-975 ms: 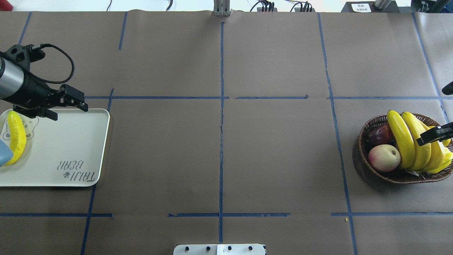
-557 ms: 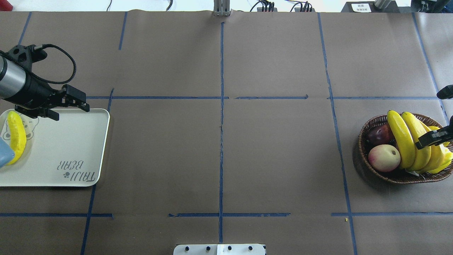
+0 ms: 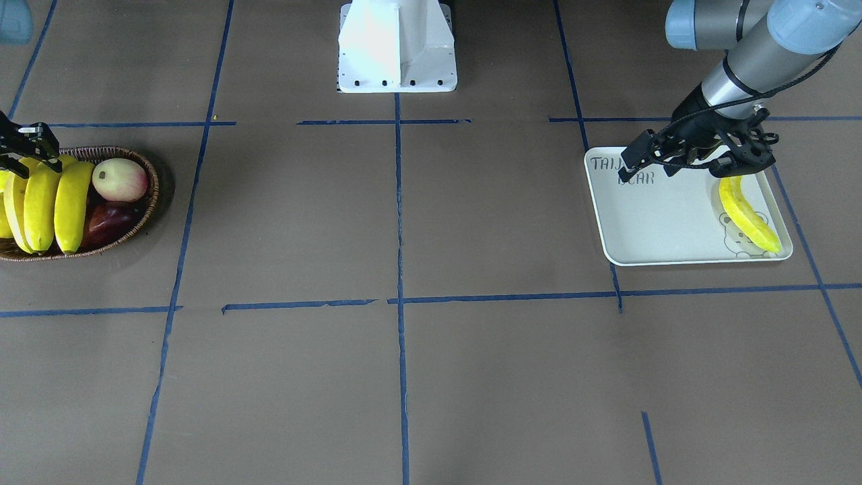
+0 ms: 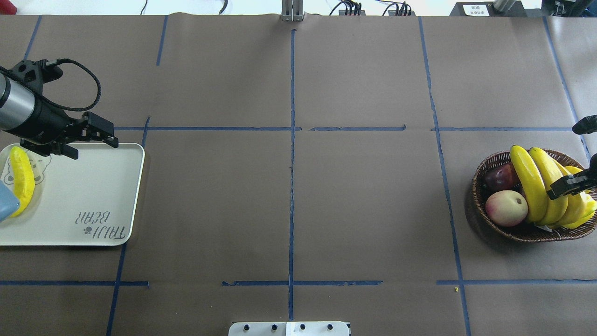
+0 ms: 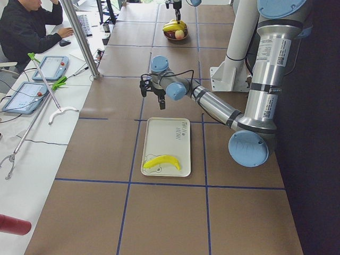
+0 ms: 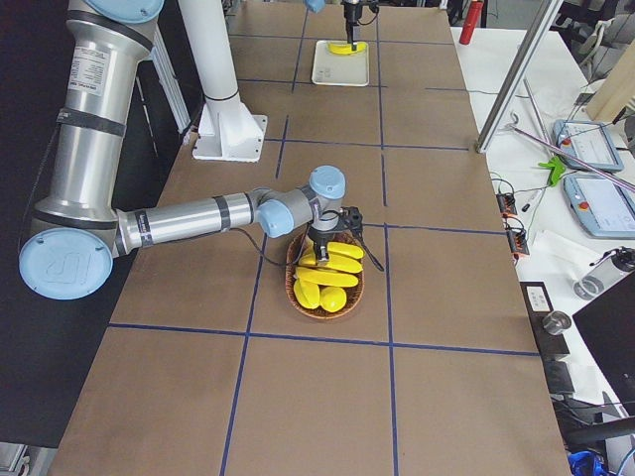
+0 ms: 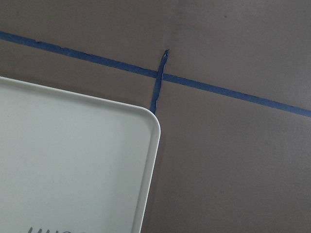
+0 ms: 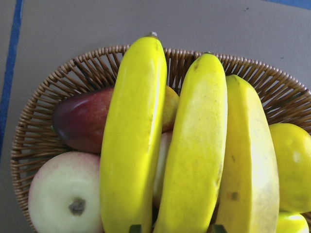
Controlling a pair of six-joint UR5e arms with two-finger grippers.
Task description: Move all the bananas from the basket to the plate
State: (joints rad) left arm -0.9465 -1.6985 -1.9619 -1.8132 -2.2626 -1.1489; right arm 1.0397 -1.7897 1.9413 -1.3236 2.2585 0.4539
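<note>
Overhead exterior view first: the right gripper (image 4: 562, 185) hangs low over the basket (image 4: 485, 169), and that's where the action is. Three bananas (image 4: 529, 182) lie side by side directly beneath it, riding on top of the other fruit, so they're the easiest things for the fingers to reach. On the right wrist camera, two dark fingertips peek in at the bottom edge, one on either side of the middle banana (image 8: 192, 145). The jaws are spread about a banana's width, with nothing gripped. My read is that the hand is lining up to pinch that banana across its narrow girth, the sensible hold for a long curved fruit. Whether the pads touch the skin yet, I cannot tell. A pale peach-like fruit (image 4: 506, 208) and a dark red fruit (image 4: 498, 177) sit beyond the outermost banana, away from the fingers and out of the way.

Over to the other hand: the left gripper (image 4: 92, 143) hovers above the far rim of the plate (image 4: 93, 196), fingers spread wide and empty. A lone banana (image 4: 22, 179) lies flat on the plate, back beside that arm's wrist and well apart from the fingertips. I'd judge the hand is parked at the edge to leave the plate's middle free for the next arrival. One across, three to go, by my count.
</note>
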